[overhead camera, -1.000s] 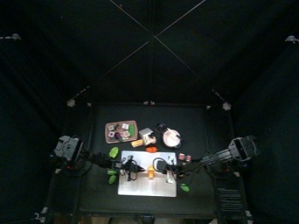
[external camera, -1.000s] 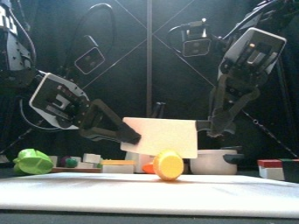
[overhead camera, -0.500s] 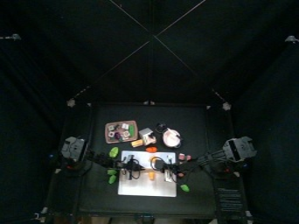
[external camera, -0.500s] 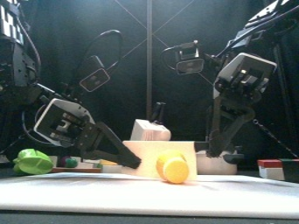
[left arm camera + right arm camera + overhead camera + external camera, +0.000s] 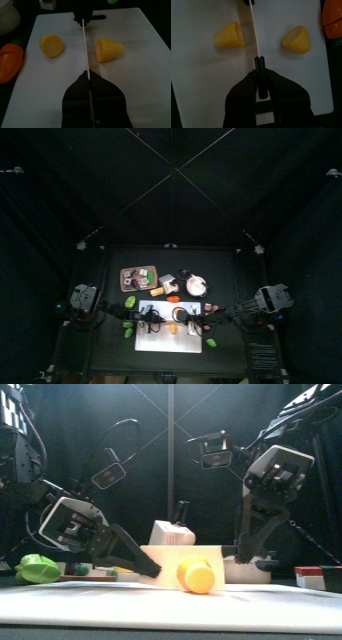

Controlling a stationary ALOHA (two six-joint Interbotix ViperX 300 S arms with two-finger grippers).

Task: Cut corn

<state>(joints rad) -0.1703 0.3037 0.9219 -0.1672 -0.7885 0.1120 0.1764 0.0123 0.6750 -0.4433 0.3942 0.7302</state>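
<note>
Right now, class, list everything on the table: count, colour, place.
corn: 2 halves, yellow, on board, either side of blade
board: 1, white, table front
knife: 1, white blade, black handle, between the halves
orange piece: 1, beside board
green pieces: at least 2, board's left
pot: 1, white, behind board
tray: 1, back left
left tool: black, shut on knife's blade
right tool: black, shut on knife's handle
</note>
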